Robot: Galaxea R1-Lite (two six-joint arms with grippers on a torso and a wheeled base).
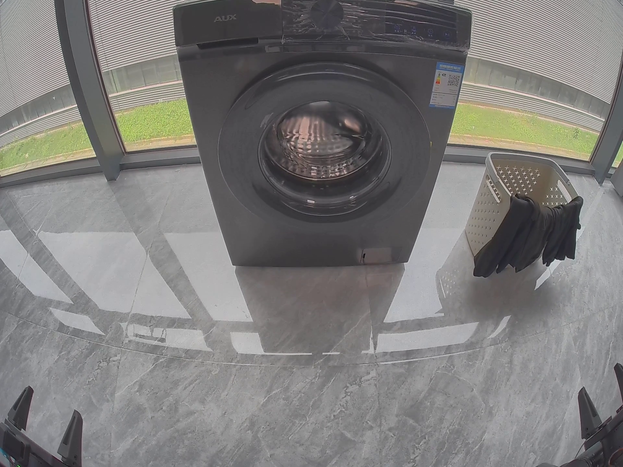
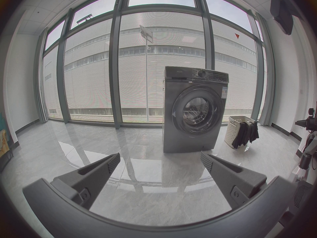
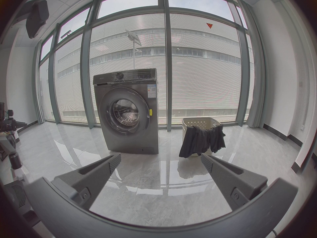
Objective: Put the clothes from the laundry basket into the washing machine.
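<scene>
Across the grey floor (image 1: 311, 384), clothes (image 1: 529, 235) drape the laundry basket (image 1: 491, 197), far from the released left hand (image 2: 159, 156) and right hand (image 3: 160, 157).

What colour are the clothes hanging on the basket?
Black clothes, seen best in the right wrist view.

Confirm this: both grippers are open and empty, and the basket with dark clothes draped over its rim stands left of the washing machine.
Wrong side. The head view shows the basket, dark clothes draped over its rim, standing on the robot's right of the washing machine. The left gripper and right gripper are indeed open and empty.
</scene>
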